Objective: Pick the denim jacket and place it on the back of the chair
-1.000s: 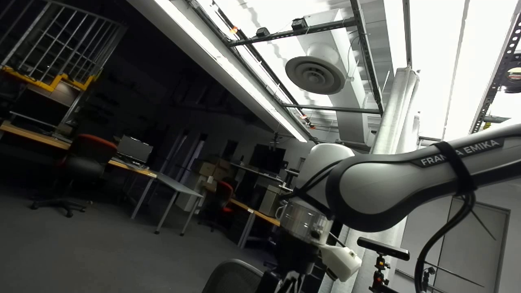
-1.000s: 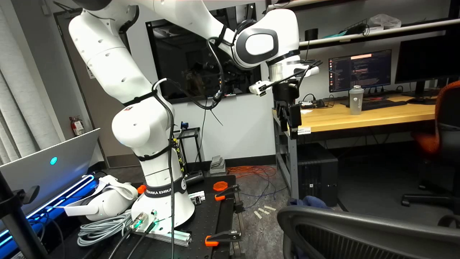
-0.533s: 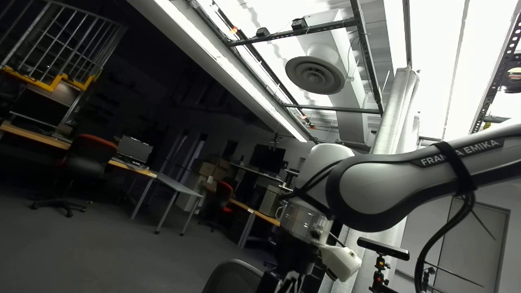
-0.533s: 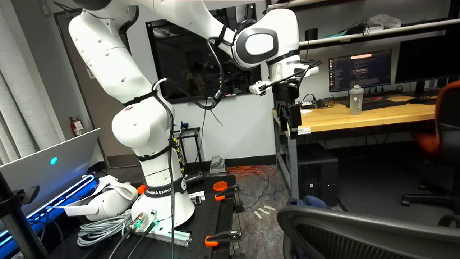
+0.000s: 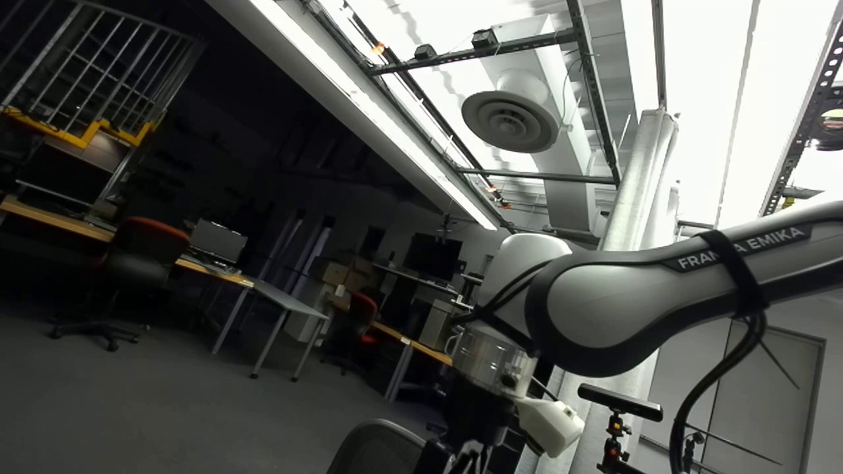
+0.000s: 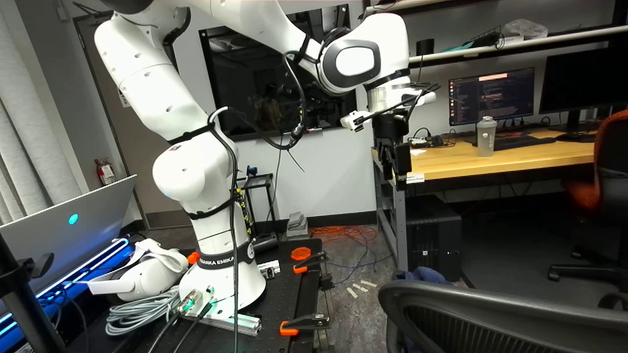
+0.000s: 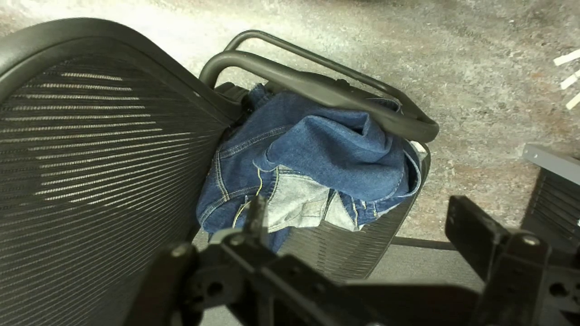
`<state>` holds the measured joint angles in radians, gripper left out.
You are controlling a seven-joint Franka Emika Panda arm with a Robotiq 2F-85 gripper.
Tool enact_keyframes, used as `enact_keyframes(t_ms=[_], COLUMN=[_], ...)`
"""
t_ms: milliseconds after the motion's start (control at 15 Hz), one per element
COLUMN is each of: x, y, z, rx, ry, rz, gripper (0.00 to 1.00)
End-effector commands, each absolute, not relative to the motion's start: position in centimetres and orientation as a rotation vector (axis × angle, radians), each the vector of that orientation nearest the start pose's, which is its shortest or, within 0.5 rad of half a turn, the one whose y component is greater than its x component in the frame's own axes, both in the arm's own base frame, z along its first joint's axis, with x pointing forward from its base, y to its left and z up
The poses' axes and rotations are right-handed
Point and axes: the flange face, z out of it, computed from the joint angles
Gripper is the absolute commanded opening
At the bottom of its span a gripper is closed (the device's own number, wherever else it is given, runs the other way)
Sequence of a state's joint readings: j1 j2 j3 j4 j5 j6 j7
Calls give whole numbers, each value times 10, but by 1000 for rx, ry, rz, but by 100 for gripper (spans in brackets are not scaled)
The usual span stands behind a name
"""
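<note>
The blue denim jacket [image 7: 335, 154] lies crumpled on the chair seat [image 7: 344, 253] in the wrist view, with its pale inside partly showing. In an exterior view only a bit of the jacket [image 6: 427, 275] shows behind the chair back [image 6: 490, 306]. The dark mesh chair back [image 7: 90, 149] fills the left of the wrist view, and its top also shows in an exterior view [image 5: 382, 447]. My gripper [image 7: 358, 210] is open and empty, pointing down above the chair. It hangs clear of the jacket in an exterior view [image 6: 395, 181]; elsewhere its tips are cut off at the bottom edge.
A chair armrest [image 7: 317, 88] runs along the jacket's far side. A wooden desk [image 6: 500, 159] with a shaker bottle [image 6: 485, 137] stands behind the gripper. A black computer tower [image 6: 431, 238] stands under the desk. The robot's black base table [image 6: 274, 314] carries orange clamps.
The arm has shifted only very slightly. The gripper still hangs open, and the jacket and chair have not visibly moved.
</note>
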<state>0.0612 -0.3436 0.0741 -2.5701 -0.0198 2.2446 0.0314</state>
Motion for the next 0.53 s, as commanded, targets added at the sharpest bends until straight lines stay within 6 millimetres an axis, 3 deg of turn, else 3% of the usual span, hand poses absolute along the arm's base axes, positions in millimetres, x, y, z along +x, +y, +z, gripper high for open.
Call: enact_keyframes(t_ms=[0, 467], x=[429, 465], y=[58, 66], z=[373, 319], rx=[-3180, -3167], ry=[-156, -127], rz=[-40, -16], gripper=[100, 100])
